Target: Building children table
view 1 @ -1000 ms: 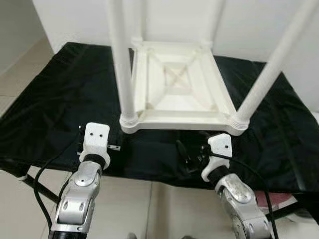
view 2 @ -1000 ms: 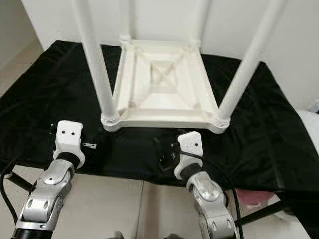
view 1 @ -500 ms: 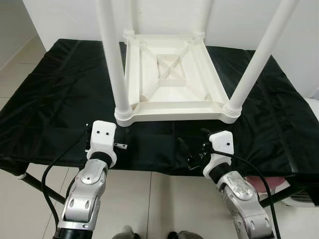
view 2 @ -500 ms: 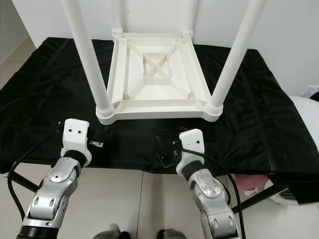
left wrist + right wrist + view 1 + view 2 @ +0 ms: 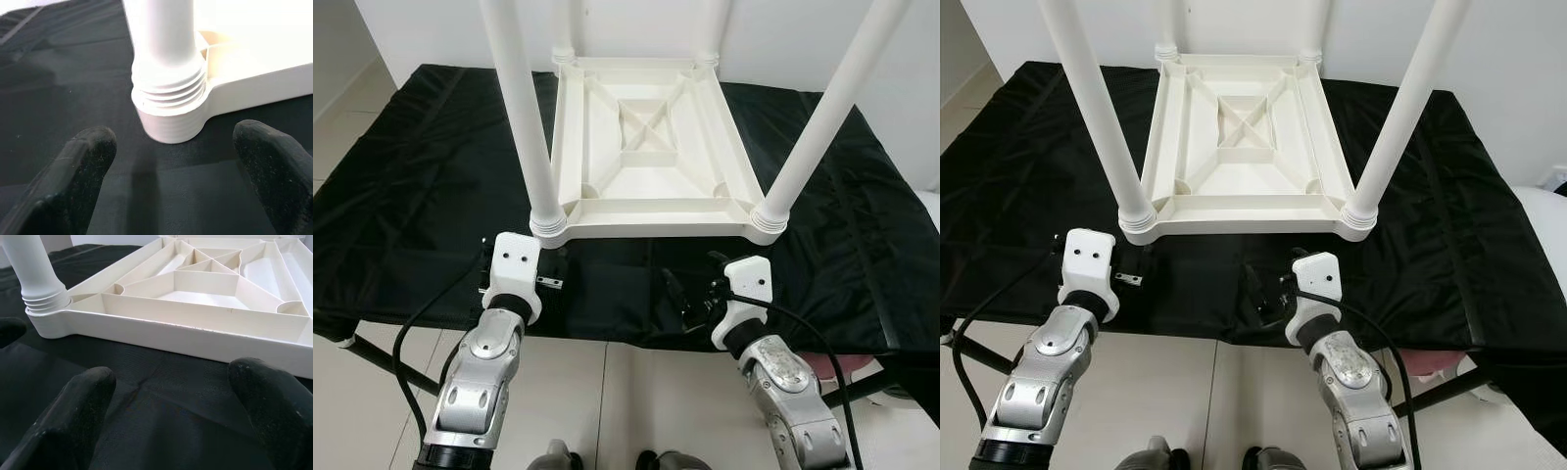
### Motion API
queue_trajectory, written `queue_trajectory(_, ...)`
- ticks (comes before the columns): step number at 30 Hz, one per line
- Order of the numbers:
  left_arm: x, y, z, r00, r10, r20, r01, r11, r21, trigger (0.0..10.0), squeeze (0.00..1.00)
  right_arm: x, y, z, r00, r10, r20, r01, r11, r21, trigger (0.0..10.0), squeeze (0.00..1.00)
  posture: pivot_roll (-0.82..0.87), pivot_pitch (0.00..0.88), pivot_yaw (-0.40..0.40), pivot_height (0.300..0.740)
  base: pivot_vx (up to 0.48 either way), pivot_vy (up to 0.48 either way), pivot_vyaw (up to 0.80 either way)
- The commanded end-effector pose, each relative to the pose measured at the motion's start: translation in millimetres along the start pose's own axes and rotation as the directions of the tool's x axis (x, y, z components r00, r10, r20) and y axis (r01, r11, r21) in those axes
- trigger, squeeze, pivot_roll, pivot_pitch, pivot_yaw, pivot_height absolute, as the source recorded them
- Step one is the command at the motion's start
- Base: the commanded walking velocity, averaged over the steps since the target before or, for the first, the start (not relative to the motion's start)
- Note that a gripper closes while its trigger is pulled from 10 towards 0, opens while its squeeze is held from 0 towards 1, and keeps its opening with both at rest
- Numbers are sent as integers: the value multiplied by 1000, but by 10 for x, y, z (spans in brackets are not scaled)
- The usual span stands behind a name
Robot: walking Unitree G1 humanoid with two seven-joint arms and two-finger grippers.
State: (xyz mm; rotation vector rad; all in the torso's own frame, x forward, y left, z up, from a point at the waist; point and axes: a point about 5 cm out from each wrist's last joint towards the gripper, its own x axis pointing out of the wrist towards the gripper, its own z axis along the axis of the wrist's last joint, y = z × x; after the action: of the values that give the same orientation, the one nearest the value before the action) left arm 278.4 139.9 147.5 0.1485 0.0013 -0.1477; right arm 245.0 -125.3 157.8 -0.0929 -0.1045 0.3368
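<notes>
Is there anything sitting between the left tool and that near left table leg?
Nothing visible. The left tool is open and faces the near left leg of the upturned table, with bare black cloth between its fingers and the leg's threaded base.

No text, label or number can be read anywhere

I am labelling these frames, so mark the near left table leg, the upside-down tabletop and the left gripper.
near left table leg [image 5: 521, 108], left eye view, mid shaft.
tabletop [image 5: 649, 186], left eye view, ribbed underside.
left gripper [image 5: 171, 152], left wrist view, between its fingertips.
</notes>
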Motion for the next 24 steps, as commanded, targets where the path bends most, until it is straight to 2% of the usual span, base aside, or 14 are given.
queue_trajectory(1,4,-24,-21,1000,4,-8,-4,1000,1,10000,0,-8,-16,-24,1000,0,-9,0,1000,-4,10000,0,-32,95,5,740,0,0,0)
queue_trajectory(18,24,-12,-33,1000,11,-17,-11,1000,-2,10000,0,-18,-16,-22,1000,-1,-9,1,1000,-10,10000,0,-35,98,5,740,0,0,0)
queue_trajectory(24,5,-27,84,998,-45,38,44,999,23,10000,0,-27,-62,26,999,-44,15,45,997,-66,10000,0,-35,99,0,740,0,0,0)
